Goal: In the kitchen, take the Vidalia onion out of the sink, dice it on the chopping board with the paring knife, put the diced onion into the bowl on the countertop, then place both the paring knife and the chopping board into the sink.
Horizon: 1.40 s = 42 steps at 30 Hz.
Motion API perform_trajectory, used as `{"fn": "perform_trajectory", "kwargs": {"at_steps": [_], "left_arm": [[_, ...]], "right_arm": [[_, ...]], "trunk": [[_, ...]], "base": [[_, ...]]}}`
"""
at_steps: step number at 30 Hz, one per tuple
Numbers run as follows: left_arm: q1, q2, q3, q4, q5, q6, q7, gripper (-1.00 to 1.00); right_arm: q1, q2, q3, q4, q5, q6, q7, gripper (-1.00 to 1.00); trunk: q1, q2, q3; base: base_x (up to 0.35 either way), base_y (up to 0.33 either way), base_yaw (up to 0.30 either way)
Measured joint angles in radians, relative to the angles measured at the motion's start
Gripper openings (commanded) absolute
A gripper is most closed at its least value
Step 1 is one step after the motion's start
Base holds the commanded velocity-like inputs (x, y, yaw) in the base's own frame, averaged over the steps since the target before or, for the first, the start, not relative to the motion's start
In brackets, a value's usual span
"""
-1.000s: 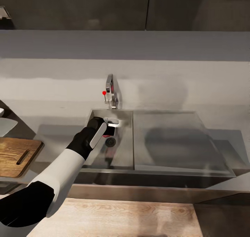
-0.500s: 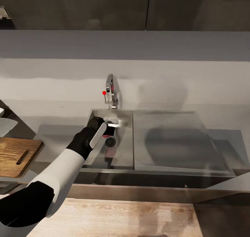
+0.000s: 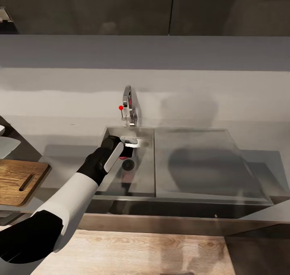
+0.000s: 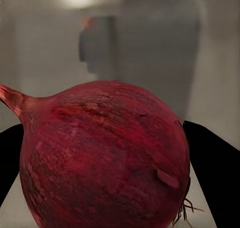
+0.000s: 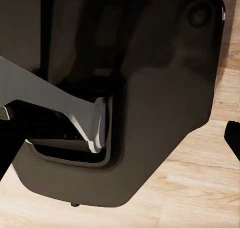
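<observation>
My left gripper (image 3: 128, 145) reaches down into the basin of the steel sink (image 3: 141, 182), just below the chrome tap (image 3: 128, 105). In the left wrist view its dark fingers (image 4: 215, 173) press on both sides of the Vidalia onion (image 4: 105, 153), a dark red bulb with a short stem tip. The gripper (image 4: 110, 170) is shut on it. The chopping board (image 3: 18, 180) lies on the countertop (image 3: 60, 162) at the far left. A white corner of the bowl (image 3: 6, 146) shows behind the board. The paring knife is out of view. My right gripper (image 5: 120, 153) stands open over wooden floor.
The sink's flat drainboard (image 3: 201, 162) spreads to the right of the basin. A grey wall and dark upper cabinets (image 3: 121, 9) rise behind the counter. My own dark body panel (image 5: 150, 87) sits close in front of the right wrist camera.
</observation>
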<state>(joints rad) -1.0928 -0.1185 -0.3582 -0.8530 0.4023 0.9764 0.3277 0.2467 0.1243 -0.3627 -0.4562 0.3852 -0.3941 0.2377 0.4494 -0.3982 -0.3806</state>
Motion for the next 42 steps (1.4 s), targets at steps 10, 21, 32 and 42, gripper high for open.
{"fn": "perform_trajectory", "kwargs": {"at_steps": [10, 21, 32, 42], "left_arm": [[0.0, 0.0, 0.0, -0.001, 0.0, 0.0, 0.0, -1.0], [0.0, 0.003, 0.002, 0.001, 0.0, 0.0, 0.0, -1.0], [0.0, 0.0, 0.003, -0.001, 0.0, 0.0, 0.001, -1.0], [0.0, -0.001, 0.004, -0.021, 0.0, 0.0, 0.001, -1.0]], "right_arm": [[0.0, 0.0, 0.0, 0.0, 0.0, 0.0, 0.0, 1.0], [0.0, 0.0, 0.0, 0.0, 0.0, 0.0, 0.0, 1.0], [0.0, 0.001, 0.0, 0.0, 0.0, 0.0, 0.0, 1.0], [0.0, 0.004, 0.003, 0.0, -0.001, 0.001, 0.0, 1.0]], "trunk": [[0.0, 0.0, 0.0], [0.0, 0.0, 0.0], [0.0, 0.0, 0.0], [0.0, 0.0, 0.0]], "base": [[0.0, 0.0, 0.0], [0.0, 0.0, 0.0], [0.0, 0.0, 0.0], [0.0, 0.0, 0.0]]}}
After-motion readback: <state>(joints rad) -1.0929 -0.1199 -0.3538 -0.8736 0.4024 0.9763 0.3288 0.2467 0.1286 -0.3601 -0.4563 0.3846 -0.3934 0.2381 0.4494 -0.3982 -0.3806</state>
